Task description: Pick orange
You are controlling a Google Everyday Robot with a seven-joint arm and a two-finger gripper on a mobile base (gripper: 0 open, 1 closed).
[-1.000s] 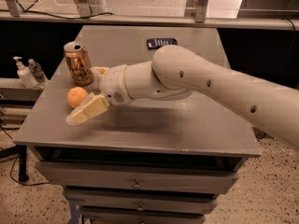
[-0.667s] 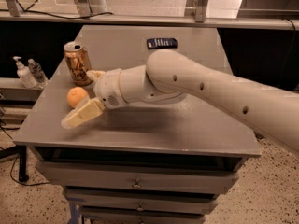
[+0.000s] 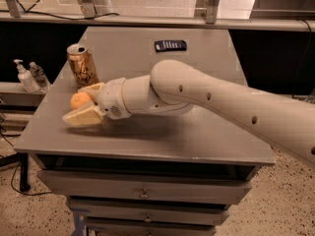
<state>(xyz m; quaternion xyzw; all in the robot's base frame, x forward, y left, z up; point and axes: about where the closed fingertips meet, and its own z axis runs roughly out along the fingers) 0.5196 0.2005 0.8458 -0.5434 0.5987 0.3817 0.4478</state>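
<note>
The orange is a small round fruit lying on the grey table near its left edge, just in front of the copper-orange drink can. My gripper reaches in from the right at table height. Its cream fingers are open and straddle the orange: one fingertip lies in front of the fruit, the other behind it, between fruit and can. The lower front of the orange is hidden by the gripper's front finger. I cannot tell whether the fingers touch it.
A dark blue flat object lies at the table's far middle. A pump bottle and a small clear bottle stand on a lower shelf to the left. Drawers sit below the table's front edge.
My gripper has slid further left, so its fingers now reach along both sides of the orange. The orange and the can have not moved.
</note>
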